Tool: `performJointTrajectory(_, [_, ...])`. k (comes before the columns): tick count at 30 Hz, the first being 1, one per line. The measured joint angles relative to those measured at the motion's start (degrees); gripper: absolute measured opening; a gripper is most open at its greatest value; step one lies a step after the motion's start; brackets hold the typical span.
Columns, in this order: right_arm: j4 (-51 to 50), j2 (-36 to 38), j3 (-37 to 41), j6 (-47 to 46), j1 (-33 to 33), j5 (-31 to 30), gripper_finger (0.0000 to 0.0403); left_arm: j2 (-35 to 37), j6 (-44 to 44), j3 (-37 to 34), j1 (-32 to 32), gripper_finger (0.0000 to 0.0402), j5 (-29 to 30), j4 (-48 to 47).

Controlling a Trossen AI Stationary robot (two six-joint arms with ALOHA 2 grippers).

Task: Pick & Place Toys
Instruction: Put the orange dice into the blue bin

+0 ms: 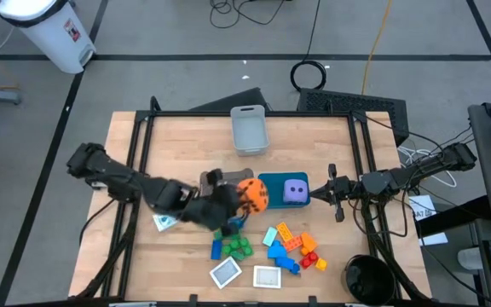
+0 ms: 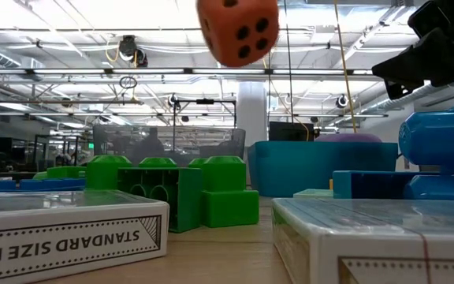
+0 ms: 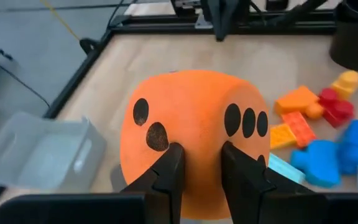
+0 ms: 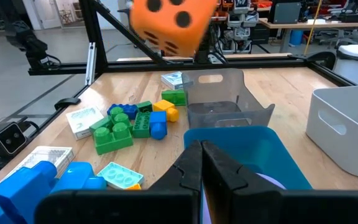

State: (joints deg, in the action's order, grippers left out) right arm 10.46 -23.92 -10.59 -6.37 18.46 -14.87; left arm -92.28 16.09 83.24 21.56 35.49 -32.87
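My left gripper [image 3: 197,171] is shut on an orange dotted die [image 1: 251,194], which hangs high above the table [image 2: 237,28] between the grey bin [image 4: 222,102] and the teal bin [image 1: 273,181]. A purple die [image 1: 295,191] lies in the teal bin. My right gripper [image 4: 202,163] waits shut just right of the teal bin [image 1: 318,194]. Green, blue, orange, yellow and red bricks [image 1: 284,243] and two white-edged cards [image 1: 226,273] lie on the near part of the table. My left gripper pinches the orange die's near face [image 3: 201,152] between its two fingers, which stand close together with a narrow ridge of the die's surface between them. The fingers come from the table's left, slanting down. The die is lifted clear of the table and bins.
A pale grey bin [image 1: 249,130] stands at the far middle of the table. A third card [image 1: 162,222] lies under my left arm. A black round container [image 1: 369,277] sits at the near right corner. Black frame bars [image 1: 135,170] run along both sides.
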Motion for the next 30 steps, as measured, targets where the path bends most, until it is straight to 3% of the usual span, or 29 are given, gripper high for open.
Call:
performJointTrajectory(14, [0.02, -0.20, 0.00, 1.08, 0.00, -0.09, 0.0000, -7.95, -15.31, -0.03, -9.51, 0.0091, -9.72, 11.05])
performJointTrajectory(20, [0.00, -0.28, 0.00, 1.09, 0.02, -0.07, 0.0000, -13.17, -20.34, -0.02, -11.05, 0.0092, -10.02, 16.25])
performJointTrajectory(30, [0.04, -0.28, 0.00, 1.07, 0.02, -0.07, 0.0000, -19.13, -22.10, -0.04, -12.18, 0.0092, -9.59, 16.67])
